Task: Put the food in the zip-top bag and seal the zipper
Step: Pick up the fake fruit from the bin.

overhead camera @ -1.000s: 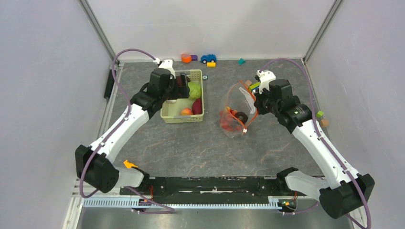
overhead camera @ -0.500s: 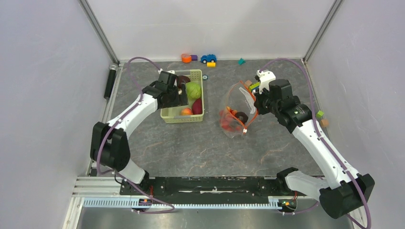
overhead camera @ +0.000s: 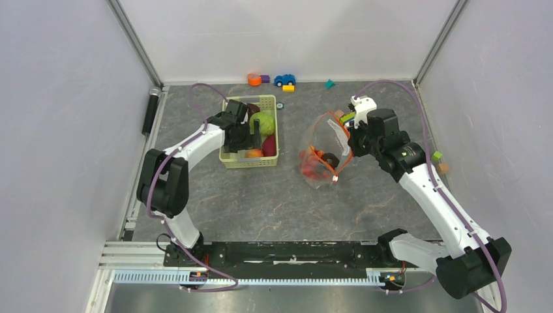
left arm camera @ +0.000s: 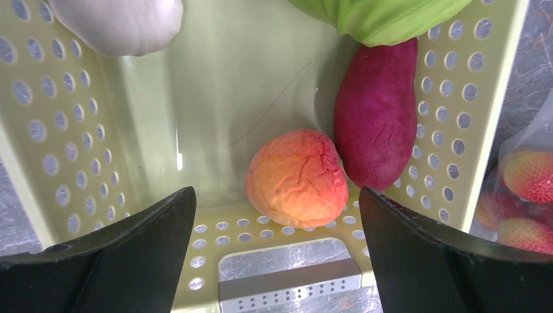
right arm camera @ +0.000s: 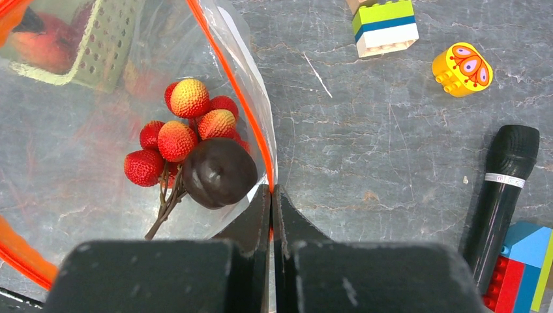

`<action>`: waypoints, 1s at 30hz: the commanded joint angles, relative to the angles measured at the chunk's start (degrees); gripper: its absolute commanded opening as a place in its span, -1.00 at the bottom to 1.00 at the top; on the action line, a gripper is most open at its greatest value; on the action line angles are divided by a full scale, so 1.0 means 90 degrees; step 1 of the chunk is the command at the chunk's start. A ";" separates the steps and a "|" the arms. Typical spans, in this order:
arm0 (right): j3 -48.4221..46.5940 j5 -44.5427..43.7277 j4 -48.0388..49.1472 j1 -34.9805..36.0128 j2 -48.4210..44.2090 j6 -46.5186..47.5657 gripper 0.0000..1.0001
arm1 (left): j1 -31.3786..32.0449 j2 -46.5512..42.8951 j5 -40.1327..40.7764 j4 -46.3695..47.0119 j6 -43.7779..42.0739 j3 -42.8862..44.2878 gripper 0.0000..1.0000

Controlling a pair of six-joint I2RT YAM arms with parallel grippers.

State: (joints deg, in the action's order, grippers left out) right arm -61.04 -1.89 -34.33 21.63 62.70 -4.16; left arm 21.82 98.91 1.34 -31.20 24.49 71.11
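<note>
Food: an orange-red wrinkled peach-like fruit lies in the pale green perforated basket, the left gripper spread over it; the right gripper pinches the clear zip-top bag by its orange-red zipper strip, red lychees inside.

The left arm and right arm were white with black joints, trailing purple cables; fingers matte black.

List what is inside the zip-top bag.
The zip-top bag holds a cluster of red lychees and one dark round piece. The right claw, shut on the bag's edge, hides the near corner; anything beneath the fruit cannot be seen.
</note>
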 commanded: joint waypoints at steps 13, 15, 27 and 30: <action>0.0010 -0.0361 0.0074 -0.0020 -0.0078 0.0034 -1.00 | -0.0014 0.0718 -0.0555 -0.0185 -0.0275 0.0604 0.62; 0.0023 -0.0390 0.0075 -0.0020 -0.0072 0.0014 -1.00 | -0.0016 0.0744 -0.0603 -0.0195 -0.0268 0.0612 0.56; 0.0026 -0.0474 0.0074 -0.0020 -0.0017 -0.0016 -1.00 | -0.0011 0.0760 -0.0844 -0.0389 -0.0195 0.0532 0.35; 0.0027 -0.0481 0.0083 -0.0020 -0.0020 -0.0024 -1.00 | -0.0012 0.0711 -0.0867 -0.0391 -0.0155 0.0498 0.17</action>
State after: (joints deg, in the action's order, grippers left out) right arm -61.04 -5.13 -34.41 21.63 62.72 -4.21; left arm 21.82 105.51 -4.89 -33.95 23.97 74.67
